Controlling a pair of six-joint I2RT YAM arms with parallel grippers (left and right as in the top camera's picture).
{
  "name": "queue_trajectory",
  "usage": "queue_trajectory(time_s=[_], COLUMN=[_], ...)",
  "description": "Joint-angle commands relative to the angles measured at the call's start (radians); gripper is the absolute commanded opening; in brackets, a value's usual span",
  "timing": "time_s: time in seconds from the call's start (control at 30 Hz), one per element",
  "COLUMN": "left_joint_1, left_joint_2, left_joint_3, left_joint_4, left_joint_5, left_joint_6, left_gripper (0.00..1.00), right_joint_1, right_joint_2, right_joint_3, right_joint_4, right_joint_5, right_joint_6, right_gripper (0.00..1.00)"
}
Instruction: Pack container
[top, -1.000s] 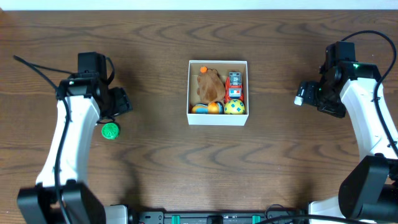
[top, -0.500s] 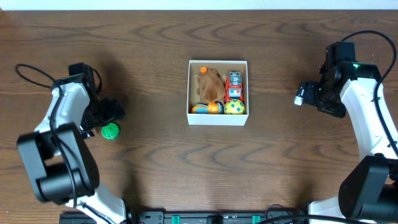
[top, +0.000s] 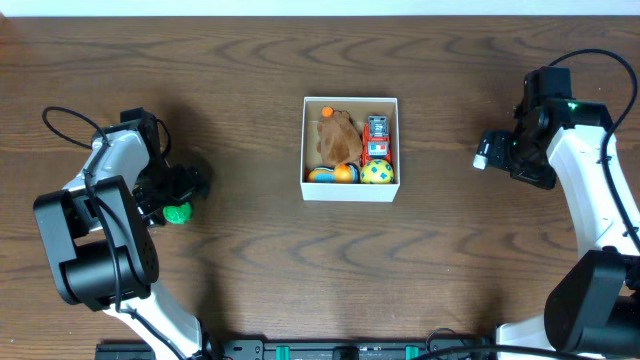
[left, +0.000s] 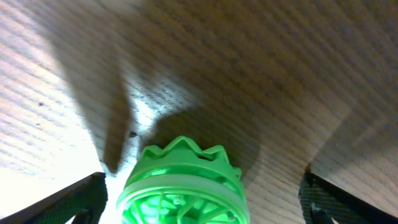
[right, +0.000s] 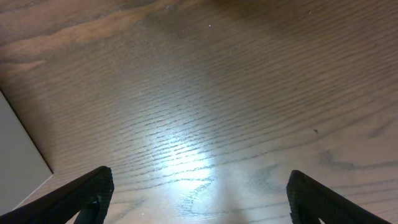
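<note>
The container (top: 350, 190), a small square white-walled box, sits at the table's middle and holds a brown plush, a red toy car, a yellow ball and a blue and orange toy. A green ridged wheel-like toy (top: 177, 212) lies on the table at the left. My left gripper (top: 172, 203) is open, lowered over it; in the left wrist view the green toy (left: 182, 186) sits between the two spread fingers (left: 202, 202), which do not touch it. My right gripper (top: 494, 152) is open and empty above bare wood (right: 199, 199), right of the container.
The table is dark brown wood (top: 300, 290). A pale edge (right: 18, 155) shows at the left of the right wrist view. A black cable (top: 60, 118) loops from the left arm.
The left arm has lowered its wrist toward the table, and the gripper now sits over the green toy. The right arm and the container have not moved.
</note>
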Motion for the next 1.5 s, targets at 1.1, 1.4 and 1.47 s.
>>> queue_trajectory(time_s=[1.1, 1.4, 1.47], left_joint_1=[0.000, -0.068, -0.124], left_joint_2=[0.030, -0.135, -0.212], left_joint_3=[0.006, 0.130, 0.161], left_joint_4=[-0.027, -0.188, -0.212], left_joint_5=[-0.018, -0.018, -0.018], left_joint_6=[0.005, 0.005, 0.005], left_gripper=[0.40, 0.36, 0.34], right_joint_1=[-0.002, -0.002, -0.002], right_joint_2=[0.001, 0.001, 0.001], right_joint_3=[0.001, 0.001, 0.001], right_joint_4=[-0.001, -0.002, -0.002], right_joint_5=[0.008, 0.008, 0.008], right_joint_6=[-0.017, -0.017, -0.017], right_gripper=[0.91, 0.91, 0.91])
